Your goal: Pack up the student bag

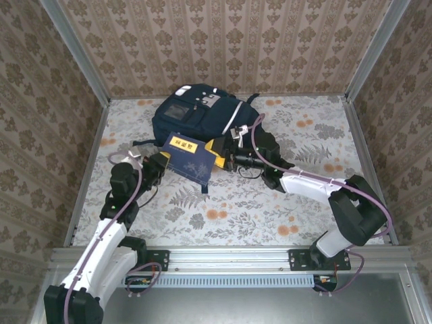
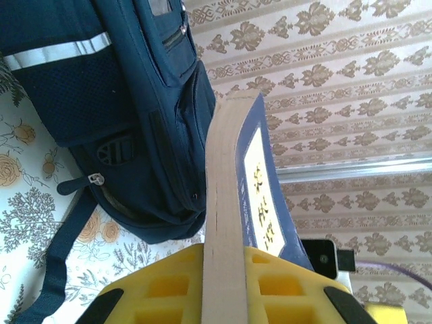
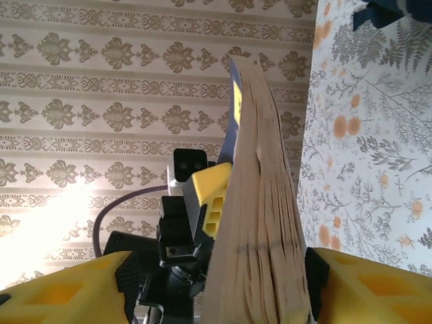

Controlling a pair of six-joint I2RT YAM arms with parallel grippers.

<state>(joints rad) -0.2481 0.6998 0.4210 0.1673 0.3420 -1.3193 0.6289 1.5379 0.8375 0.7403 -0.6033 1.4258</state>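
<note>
Currently the student bag (image 1: pixel 196 111), a large navy-blue fabric backpack with white reflective stripes and white patches, lies flat on the flower-patterned table (image 1: pixel 283 202), close to the back wall. Its front pocket faces up. Its long axis runs left to right along the wall, slanting slightly.

Just in front of the bag's near side, and partly covering it from above, is a thick dark-blue hardcover book with a yellow label (image 1: pixel 185 154). The book is lifted and tilted, and its long axis lies roughly along the bag's.

Only the left claw is clamped on the book. The left gripper (image 1: pixel 162 164) pinches the end farther from the bag. The right gripper (image 1: pixel 217 148) is opening around the opposite end, beside the bag's near corner, so it is the closer of the two. Seen from the left wrist, yellow fingers press both sides of the book's page block.

The left arm rises with a bent elbow, while the right arm reaches across well above the table toward the bag. The book hides the bag's near edge, so I cannot tell whether the bag is open.
</note>
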